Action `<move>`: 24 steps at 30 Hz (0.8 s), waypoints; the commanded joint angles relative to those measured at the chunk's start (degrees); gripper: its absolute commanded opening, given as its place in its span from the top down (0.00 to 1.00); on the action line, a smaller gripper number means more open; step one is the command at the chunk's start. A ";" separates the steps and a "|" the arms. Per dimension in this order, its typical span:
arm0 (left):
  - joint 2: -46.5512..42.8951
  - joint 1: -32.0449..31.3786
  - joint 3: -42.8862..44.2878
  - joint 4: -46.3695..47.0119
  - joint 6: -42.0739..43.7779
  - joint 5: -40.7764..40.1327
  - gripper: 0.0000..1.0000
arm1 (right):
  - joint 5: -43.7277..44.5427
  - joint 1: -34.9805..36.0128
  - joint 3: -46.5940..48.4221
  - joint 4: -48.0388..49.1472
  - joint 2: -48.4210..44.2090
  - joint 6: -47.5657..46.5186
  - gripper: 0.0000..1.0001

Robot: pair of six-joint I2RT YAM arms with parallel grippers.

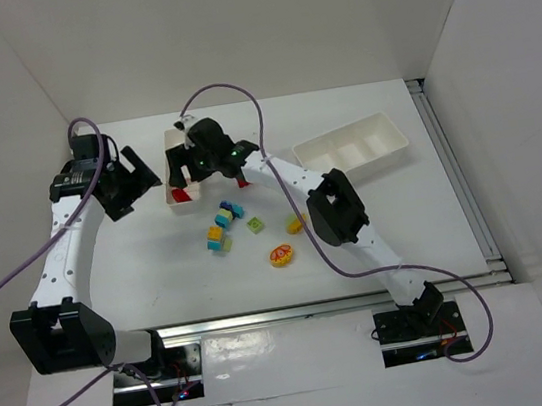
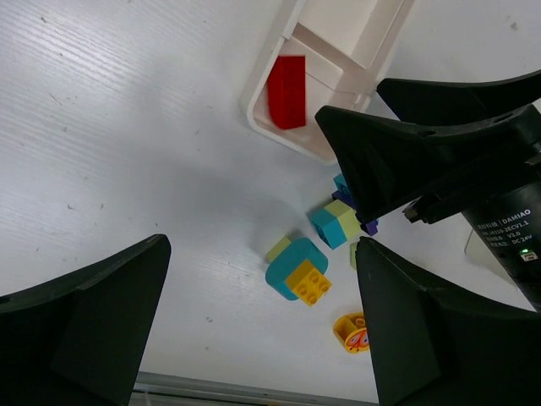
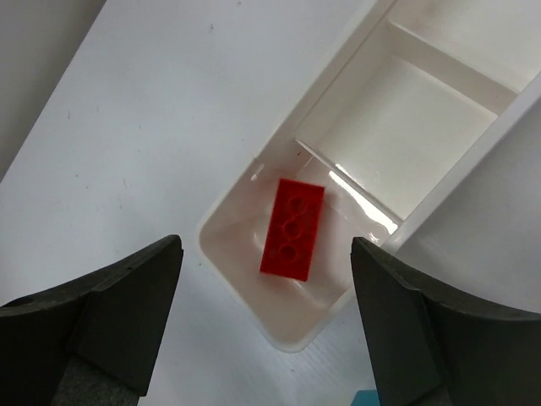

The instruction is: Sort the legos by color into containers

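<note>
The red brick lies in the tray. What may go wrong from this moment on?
1. The right gripper hangs open over the tray that holds the red brick; if it leaves sideways, a finger might catch the wall and shift the tray.
2. The left gripper hovers close beside it, so the arms might collide over the loose bricks.
3. The cyan-and-yellow stack fits no single colour.
</note>
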 commanded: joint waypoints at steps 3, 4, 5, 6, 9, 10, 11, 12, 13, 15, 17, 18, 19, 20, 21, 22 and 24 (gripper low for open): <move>-0.88 0.24 1.65 0.73 0.68 -1.25 0.03 | 1.17 0.15 -4.85 4.15 -5.56 0.53 0.13; -0.87 0.24 1.65 0.73 0.68 -1.25 0.04 | 1.79 0.14 -6.80 4.85 -7.22 0.53 0.16; -0.17 0.24 2.26 0.73 1.29 -0.55 0.04 | 3.71 -0.38 -8.90 5.56 -11.16 0.53 0.18; -0.17 -0.45 2.26 0.73 1.30 -0.54 0.06 | 5.20 -1.17 -14.15 6.78 -13.55 0.53 0.20; 3.34 -4.23 4.54 1.26 2.53 -1.24 0.11 | 11.53 -2.93 -28.88 9.24 -25.05 0.00 0.24; 4.39 -6.24 5.07 1.26 3.31 -1.25 0.13 | 13.11 -4.76 -32.88 9.26 -28.21 0.00 0.24; 5.45 -7.39 5.60 1.26 4.01 -1.94 0.14 | 15.30 -5.74 -37.01 10.21 -34.60 -0.61 0.24; 7.89 -8.45 7.08 1.26 4.63 -1.95 0.16 | 16.11 -6.88 -40.88 10.22 -37.62 -0.61 0.24; 9.40 -9.67 7.97 1.26 5.51 -1.95 0.18 | 16.64 -7.94 -47.44 10.22 -40.35 -0.61 0.22; 12.73 -13.54 10.08 1.26 8.49 -3.53 0.21 | 19.27 -10.58 -52.93 8.56 -48.00 0.62 0.15; 18.44 -17.57 13.85 1.26 10.34 -4.06 0.21 | 21.90 -11.11 -60.06 6.28 -52.31 2.54 0.13; 20.29 -18.81 14.91 1.26 11.48 -5.45 0.21 | 25.57 -11.11 -62.25 5.57 -56.16 4.64 0.13; 22.05 -20.05 16.75 1.26 11.49 -6.68 0.18 | 27.61 -11.11 -64.45 4.69 -58.02 6.14 0.13; 25.46 -21.45 17.38 2.04 11.49 -7.92 0.14 | 29.20 -11.11 -68.48 4.69 -59.69 7.63 0.13; 27.24 -23.90 18.08 2.92 12.80 -10.19 0.12 | 31.48 -11.11 -70.17 4.16 -62.58 10.69 0.13; 29.17 -24.97 20.61 3.45 13.42 -11.08 0.10 | 32.11 -11.11 -72.80 3.29 -63.74 12.12 0.13; 35.12 -27.34 23.96 3.45 15.00 -12.40 0.07 | 32.64 -11.11 -74.49 2.58 -65.68 13.79 0.13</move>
